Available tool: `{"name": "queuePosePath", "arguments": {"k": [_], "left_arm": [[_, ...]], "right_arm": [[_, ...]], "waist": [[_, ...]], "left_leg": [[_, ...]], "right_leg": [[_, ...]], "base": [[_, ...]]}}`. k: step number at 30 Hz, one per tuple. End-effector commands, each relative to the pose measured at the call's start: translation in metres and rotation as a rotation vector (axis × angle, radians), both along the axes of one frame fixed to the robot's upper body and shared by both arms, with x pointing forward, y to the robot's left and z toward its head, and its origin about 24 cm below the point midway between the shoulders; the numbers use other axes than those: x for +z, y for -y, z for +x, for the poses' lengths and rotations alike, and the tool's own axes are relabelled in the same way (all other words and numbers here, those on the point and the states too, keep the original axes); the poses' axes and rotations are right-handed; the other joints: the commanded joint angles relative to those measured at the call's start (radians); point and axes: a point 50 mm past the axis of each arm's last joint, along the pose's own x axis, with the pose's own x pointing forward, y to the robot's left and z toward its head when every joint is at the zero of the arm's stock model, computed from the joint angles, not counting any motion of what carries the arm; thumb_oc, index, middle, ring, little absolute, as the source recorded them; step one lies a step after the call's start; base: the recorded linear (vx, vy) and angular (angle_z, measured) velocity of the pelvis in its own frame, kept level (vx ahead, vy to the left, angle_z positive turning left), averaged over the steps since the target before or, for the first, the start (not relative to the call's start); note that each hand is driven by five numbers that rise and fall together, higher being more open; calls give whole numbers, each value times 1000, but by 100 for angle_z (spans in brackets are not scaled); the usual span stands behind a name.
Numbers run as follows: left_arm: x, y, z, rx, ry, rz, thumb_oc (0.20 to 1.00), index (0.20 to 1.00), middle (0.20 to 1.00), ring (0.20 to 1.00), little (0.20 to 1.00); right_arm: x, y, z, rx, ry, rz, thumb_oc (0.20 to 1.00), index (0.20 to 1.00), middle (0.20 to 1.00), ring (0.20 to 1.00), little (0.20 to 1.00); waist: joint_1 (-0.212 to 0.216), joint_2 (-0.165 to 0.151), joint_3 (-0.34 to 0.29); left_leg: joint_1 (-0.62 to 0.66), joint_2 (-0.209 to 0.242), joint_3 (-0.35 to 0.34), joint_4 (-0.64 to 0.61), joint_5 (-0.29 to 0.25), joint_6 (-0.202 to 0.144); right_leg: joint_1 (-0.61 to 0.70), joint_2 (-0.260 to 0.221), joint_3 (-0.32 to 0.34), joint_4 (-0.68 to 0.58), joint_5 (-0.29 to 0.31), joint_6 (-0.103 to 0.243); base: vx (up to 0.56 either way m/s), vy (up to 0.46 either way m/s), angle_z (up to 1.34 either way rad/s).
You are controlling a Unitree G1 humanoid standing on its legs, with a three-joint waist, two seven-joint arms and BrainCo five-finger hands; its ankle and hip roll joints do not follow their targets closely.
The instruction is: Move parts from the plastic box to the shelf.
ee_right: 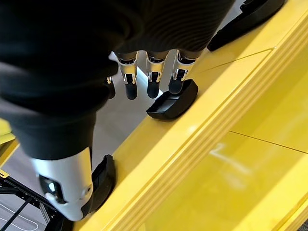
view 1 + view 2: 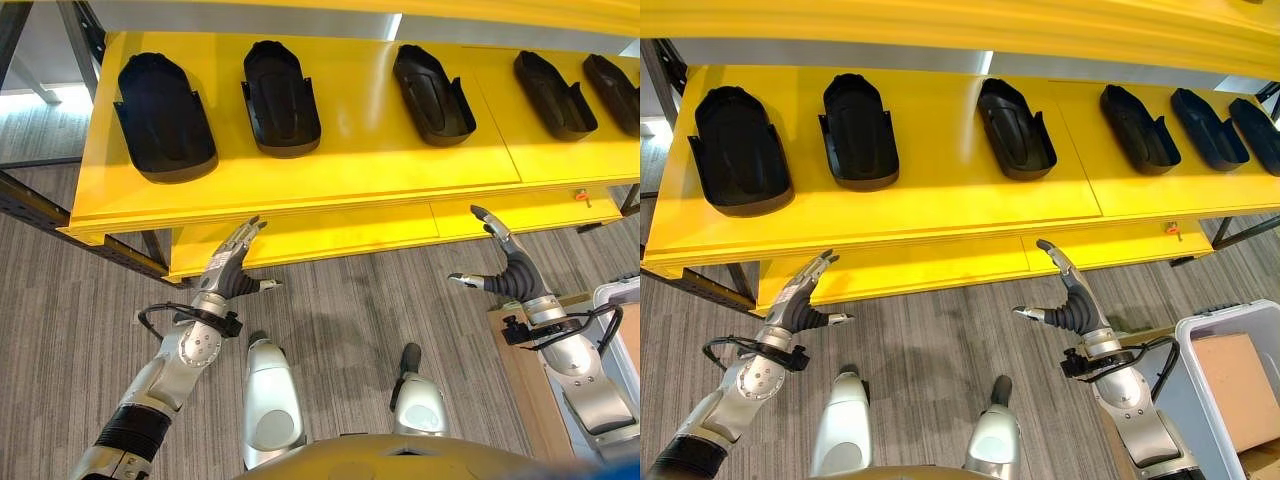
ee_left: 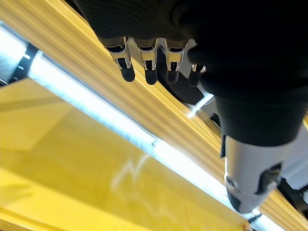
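Note:
Several black moulded parts lie in a row on the yellow shelf, among them one at the far left, one beside it and one in the middle. My left hand hangs open just below the shelf's front edge, fingers straight and empty. My right hand is likewise open and empty in front of the lower ledge. The grey plastic box stands on the floor at the right, by my right arm; a brown cardboard piece lies in it.
A lower yellow ledge juts out under the shelf top. Dark metal frame bars run along the floor at the left. Grey carpet lies between the shelf and me. A wooden board rests beside the box.

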Motion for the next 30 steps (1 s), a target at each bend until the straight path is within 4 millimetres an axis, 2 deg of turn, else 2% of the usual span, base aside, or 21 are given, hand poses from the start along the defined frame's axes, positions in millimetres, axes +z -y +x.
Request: {"name": "queuePosePath", "arguments": {"k": [1,4,7,16,25,30], "left_arm": [[11,-5,4,51,103,-4,1000,1000,1000,1000,1000],[17,-14,6,102,144,9,1000,1000,1000,1000,1000],[32,-20,9,132,224,36,1000,1000,1000,1000,1000],[50,-28,19,199,333,61,1000,1000,1000,1000,1000],[45,-38,36,288,308,84,1000,1000,1000,1000,1000],[33,-43,44,335,249,73,1000,1000,1000,1000,1000]], "right_arm": [[16,8,7,-21,92,-7,1000,1000,1000,1000,1000],[17,8,7,-18,92,-7,1000,1000,1000,1000,1000],[18,7,8,-13,92,-10,1000,1000,1000,1000,1000],[20,6,10,5,96,-9,1000,1000,1000,1000,1000],[25,6,13,15,110,-16,1000,1000,1000,1000,1000],[26,4,14,31,112,-23,1000,1000,1000,1000,1000]], "waist": [[9,26,-7],[8,25,-7],[8,25,-5],[0,26,-4],[-17,20,-3],[-27,21,5]], "left_leg": [[60,-35,73,-160,108,68],[56,-35,77,-153,105,67],[52,-37,78,-147,101,67],[42,-37,81,-135,97,66],[27,-33,89,-116,90,64],[20,-26,94,-95,79,61]], "right_leg": [[-48,-6,7,206,-111,-12],[-51,-7,10,205,-110,-12],[-56,-10,12,209,-110,-12],[-66,-13,23,212,-110,-12],[-86,-12,41,223,-111,-15],[-99,-9,53,238,-118,-15]], "base": [[0,0,0],[0,10,-1],[5,20,-2],[0,2,0],[-2,2,0],[-1,8,-2]]}}
